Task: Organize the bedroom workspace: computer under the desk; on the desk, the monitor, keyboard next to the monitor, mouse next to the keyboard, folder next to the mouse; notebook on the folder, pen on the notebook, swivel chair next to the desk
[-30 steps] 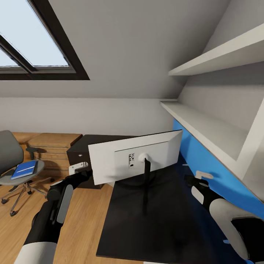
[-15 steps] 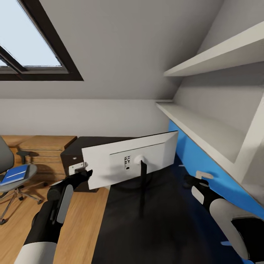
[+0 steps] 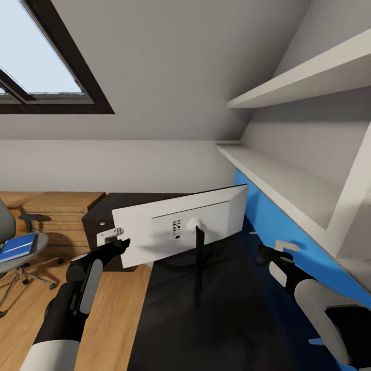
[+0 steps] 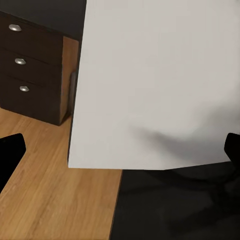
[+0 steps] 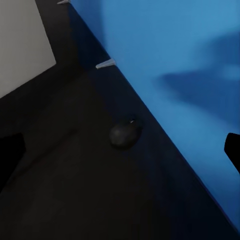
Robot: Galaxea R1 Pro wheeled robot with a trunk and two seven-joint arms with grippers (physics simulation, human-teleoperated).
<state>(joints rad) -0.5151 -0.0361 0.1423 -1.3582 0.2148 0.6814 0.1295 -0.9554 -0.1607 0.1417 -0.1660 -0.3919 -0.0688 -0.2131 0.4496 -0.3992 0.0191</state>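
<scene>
Standing pale back outward on the glossy black surface (image 3: 216, 314), monitor (image 3: 178, 226) between left tool (image 3: 111, 237) at its edge and right tool (image 3: 281, 250) by the blue wall (image 3: 268, 216); swivel chair (image 3: 13, 247) far left. Left wrist: fingers apart around monitor (image 4: 160, 80). Right wrist: fingers apart, mouse (image 5: 124, 134) beside wall

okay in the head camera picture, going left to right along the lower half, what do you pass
Swivel chair with a blue folder → left gripper → monitor, its pale back facing the camera → right gripper → blue wall panel.
</scene>
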